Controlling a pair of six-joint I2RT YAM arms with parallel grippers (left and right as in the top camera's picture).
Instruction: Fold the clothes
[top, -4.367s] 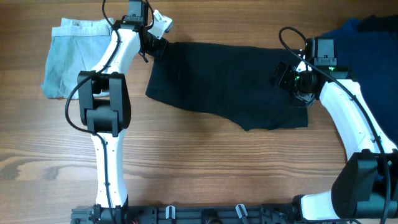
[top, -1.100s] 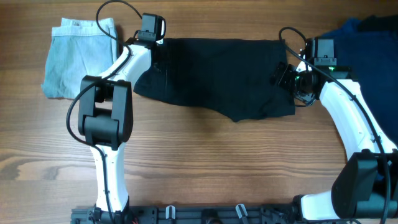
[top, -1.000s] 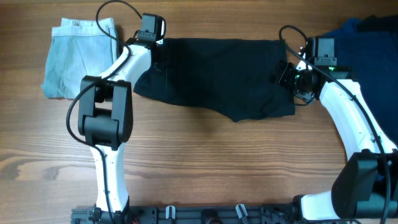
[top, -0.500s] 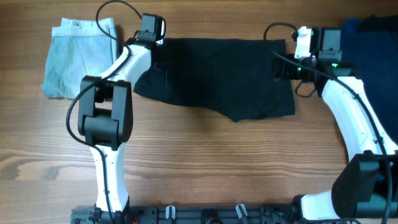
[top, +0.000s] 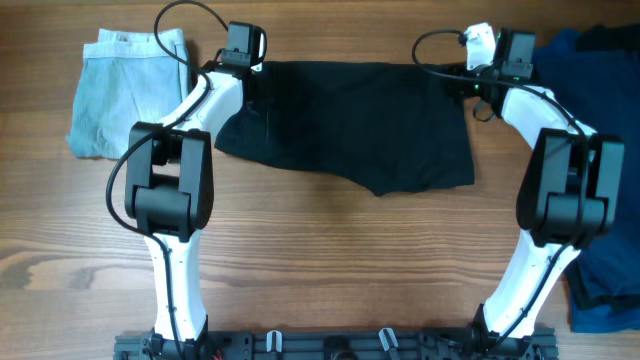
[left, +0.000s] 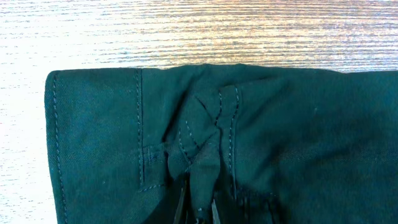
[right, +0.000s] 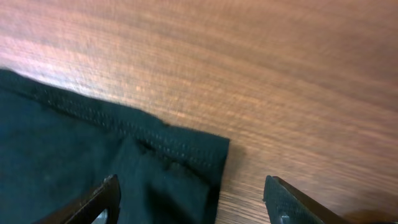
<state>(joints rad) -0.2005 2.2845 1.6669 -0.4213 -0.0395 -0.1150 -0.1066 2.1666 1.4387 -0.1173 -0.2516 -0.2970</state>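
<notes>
The black garment (top: 350, 125) lies flat on the table (top: 330, 260), folded in half. The left end effector (left: 199, 208) pinches its bunched edge; the right end effector (right: 193, 199) is spread wide, empty, over the opposite corner. A pale garment (top: 115, 90) lies folded at left; a blue pile (top: 600, 40) awaits.

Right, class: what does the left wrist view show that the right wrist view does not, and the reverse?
Left wrist only: the left gripper shut on a bunched fold of the black shorts, beside stitched seams. Right wrist only: the right gripper open, its fingers either side of a corner of the shorts, not gripping it. Both: the black shorts lying on the wooden table.
</notes>
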